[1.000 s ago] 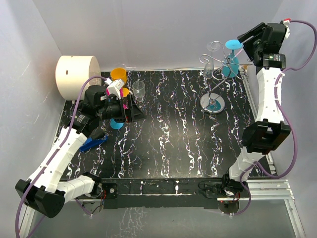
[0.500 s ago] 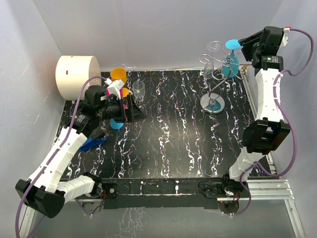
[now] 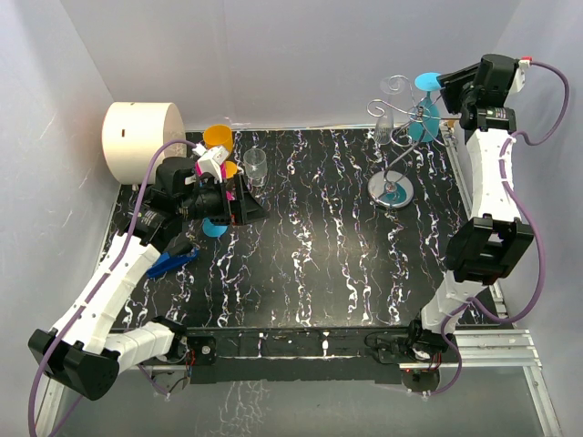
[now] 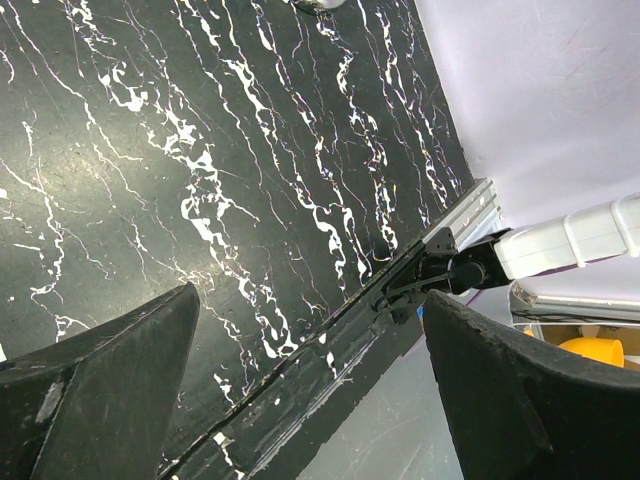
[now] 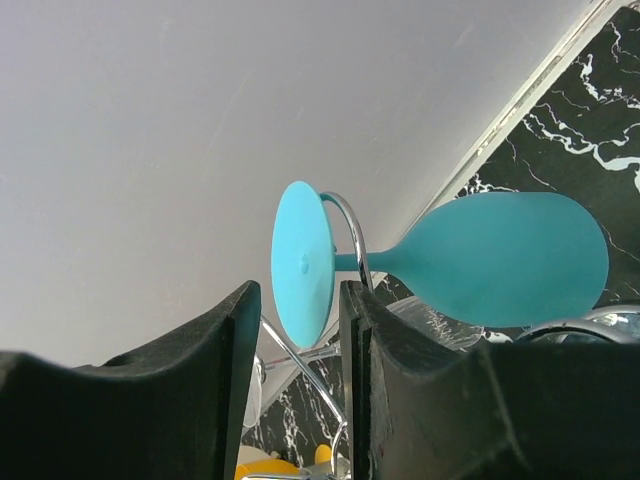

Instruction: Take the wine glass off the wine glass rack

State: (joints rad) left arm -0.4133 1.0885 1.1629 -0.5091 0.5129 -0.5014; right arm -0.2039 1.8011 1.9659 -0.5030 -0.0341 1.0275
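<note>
The wine glass rack (image 3: 390, 189) stands at the back right on its round shiny base, with curled wire arms (image 3: 393, 86). A teal wine glass (image 3: 423, 120) hangs upside down on it, foot disc (image 3: 425, 82) on top. In the right wrist view the foot (image 5: 302, 262) and bowl (image 5: 500, 258) hang from a chrome arm (image 5: 348, 232). My right gripper (image 3: 448, 88) (image 5: 298, 312) is open with a narrow gap, the foot's edge at its mouth. A clear glass (image 3: 383, 127) hangs on another arm. My left gripper (image 3: 260, 209) (image 4: 310, 295) is open and empty, far left.
A white cylinder (image 3: 143, 138) stands at the back left. Orange cups (image 3: 218, 137), a clear cup (image 3: 255, 167), a teal disc (image 3: 215, 228) and a blue object (image 3: 169, 264) lie around the left arm. Walls close in behind and right of the rack.
My right gripper has turned a little and partly closed at the teal glass's foot. The left arm has not moved.
</note>
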